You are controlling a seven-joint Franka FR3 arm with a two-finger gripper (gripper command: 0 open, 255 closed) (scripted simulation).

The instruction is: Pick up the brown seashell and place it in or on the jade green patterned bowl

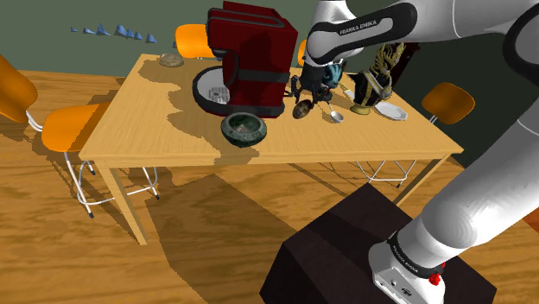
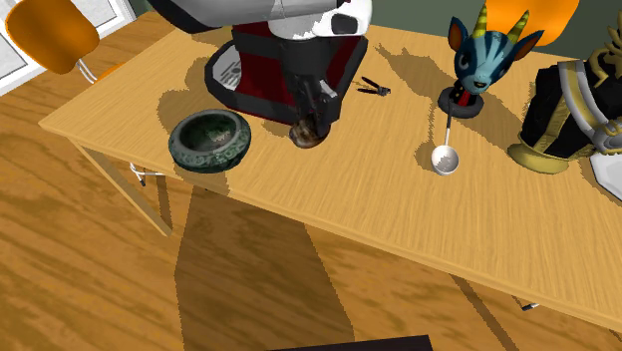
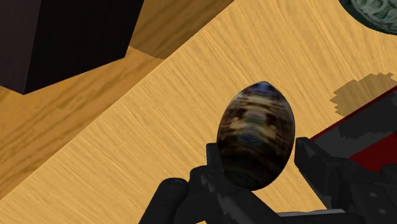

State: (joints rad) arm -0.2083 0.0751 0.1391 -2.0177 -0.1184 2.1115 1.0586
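The brown seashell (image 3: 256,130), egg-shaped with dark mottled bands, sits between my gripper's (image 3: 257,159) two black fingers, which press on both its sides. In the shoulder view the seashell (image 1: 303,109) is low over the wooden table, just in front of the red machine, with the gripper (image 1: 302,93) coming down on it from above. Whether it still touches the tabletop I cannot tell. The jade green patterned bowl (image 1: 244,129) stands empty near the table's front edge, towards the shoulder view's left of the shell. The second exterior view shows the bowl (image 2: 208,139) left of the seashell (image 2: 307,133) and gripper (image 2: 311,112).
A red and black machine (image 1: 250,56) stands right behind the shell. A metal spoon (image 2: 445,158), a blue horned figurine (image 2: 483,55), a dark statue (image 2: 570,110) and a white dish (image 1: 390,110) lie on the far side from the bowl. Orange chairs (image 1: 73,125) surround the table (image 1: 155,129).
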